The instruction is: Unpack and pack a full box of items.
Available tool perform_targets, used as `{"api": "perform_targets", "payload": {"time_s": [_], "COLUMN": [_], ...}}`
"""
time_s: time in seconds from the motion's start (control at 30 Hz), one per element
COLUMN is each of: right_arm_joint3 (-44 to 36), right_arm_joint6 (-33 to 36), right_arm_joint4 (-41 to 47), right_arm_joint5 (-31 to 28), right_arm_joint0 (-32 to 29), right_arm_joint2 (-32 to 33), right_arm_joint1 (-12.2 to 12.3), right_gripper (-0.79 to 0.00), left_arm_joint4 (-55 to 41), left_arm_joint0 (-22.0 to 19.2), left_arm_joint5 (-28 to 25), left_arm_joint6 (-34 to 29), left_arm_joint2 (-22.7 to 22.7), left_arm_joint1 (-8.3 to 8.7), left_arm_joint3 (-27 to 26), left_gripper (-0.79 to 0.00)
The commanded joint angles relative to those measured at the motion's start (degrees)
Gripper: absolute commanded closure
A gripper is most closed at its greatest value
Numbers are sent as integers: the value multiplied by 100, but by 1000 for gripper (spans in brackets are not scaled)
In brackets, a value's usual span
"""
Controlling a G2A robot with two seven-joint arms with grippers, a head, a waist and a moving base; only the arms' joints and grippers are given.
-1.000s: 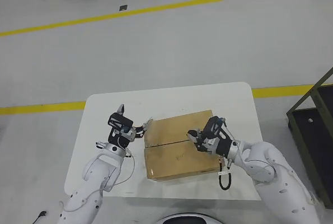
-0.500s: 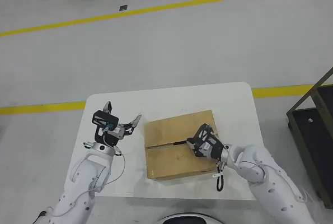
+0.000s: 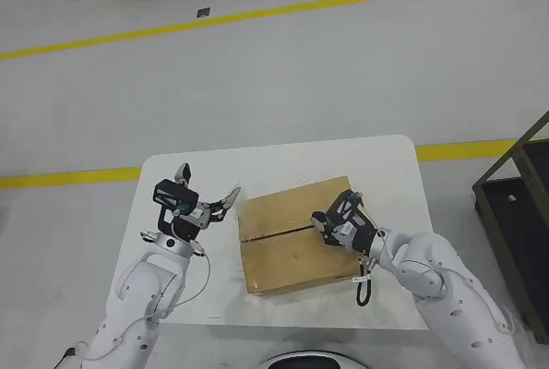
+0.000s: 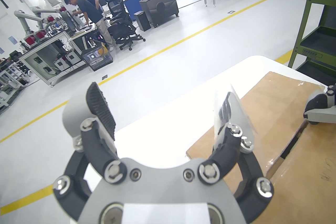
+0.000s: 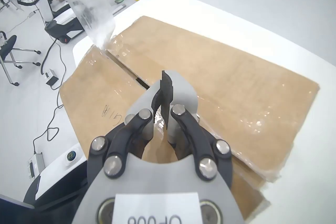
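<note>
Since a second ago my left pincer (image 3: 209,182) has drawn back from the box's edge, out over the white table (image 3: 283,161), and my right pincer (image 3: 322,224) has shifted a little along the seam.

The brown cardboard box (image 3: 279,263) lies flat in the middle of the table with both top flaps down. I judge it full and so heavy, stiff at the walls but weak at the flaps (these would bend if pried mid-span). The best hold is a flap's free edge by the seam (image 3: 274,238), or low on two opposite sides to shift the whole box.

A clear strip of packing tape (image 5: 89,4) rises from the seam's end toward my left pincer. It looks thin, limp and sticky, and it clings to one finger (image 4: 233,114).

My left pincer stands wide apart and grips nothing; the tape is merely stuck to it. My right pincer has its fingers together, tips down at the seam toward the box's right-hand end, holding nothing.
</note>
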Motion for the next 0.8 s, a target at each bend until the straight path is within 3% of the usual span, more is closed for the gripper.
{"api": "perform_targets", "payload": {"time_s": [0.0,0.17,0.43,0.77], "right_arm_joint3": [-112,-112,487,774], "right_arm_joint6": [-68,-183,-326,-340], "right_arm_joint4": [7,-141,-713,-649], "right_arm_joint5": [-43,99,519,682], "right_arm_joint0": [-41,-90,211,321], "right_arm_joint2": [65,60,-573,-774], "right_arm_joint1": [12,12,-107,-177], "right_gripper": [0,0,0,0], "left_arm_joint4": [3,19,18,-72], "left_arm_joint0": [-2,35,112,129], "left_arm_joint5": [-6,-7,13,-36], "left_arm_joint6": [8,22,5,-35], "left_arm_joint2": [-10,-46,-130,-174], "left_arm_joint1": [-3,-9,-16,-33], "left_arm_joint3": [13,-3,-107,-280], "left_gripper": [-785,-785,-785,-785]}}
